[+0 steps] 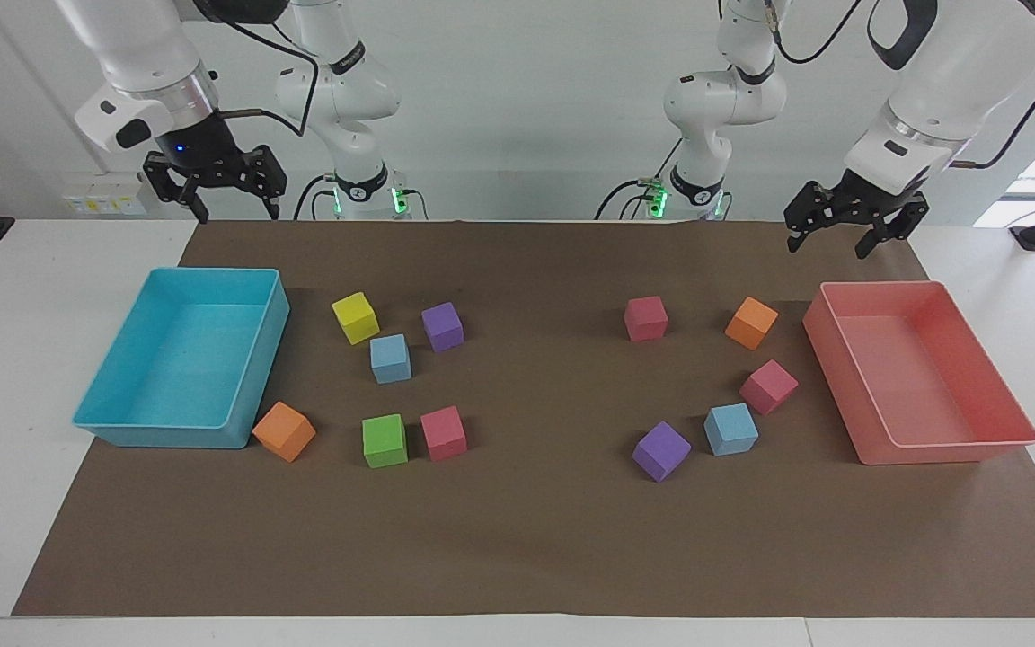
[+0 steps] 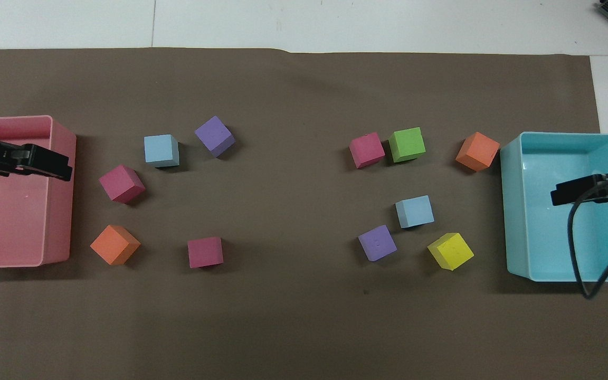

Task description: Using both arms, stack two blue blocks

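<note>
One blue block (image 1: 390, 358) (image 2: 414, 211) rests on the brown mat toward the right arm's end, among a yellow cube (image 1: 355, 317) and a purple cube (image 1: 442, 326). The other blue block (image 1: 730, 429) (image 2: 161, 150) lies toward the left arm's end, between a purple cube (image 1: 661, 451) and a magenta cube (image 1: 768, 386). My left gripper (image 1: 827, 247) (image 2: 66, 171) hangs open and empty, high up around the pink tray (image 1: 1016, 438). High around the turquoise tray (image 1: 86, 418), my right gripper (image 1: 234, 214) (image 2: 557, 199) is open and empty too.
Other cubes lie on the mat: orange (image 1: 284, 431), green (image 1: 384, 440) and magenta (image 1: 443, 433) toward the right arm's end, magenta (image 1: 645, 318) and orange (image 1: 751, 323) toward the left arm's end. A tray stands at each end of the mat.
</note>
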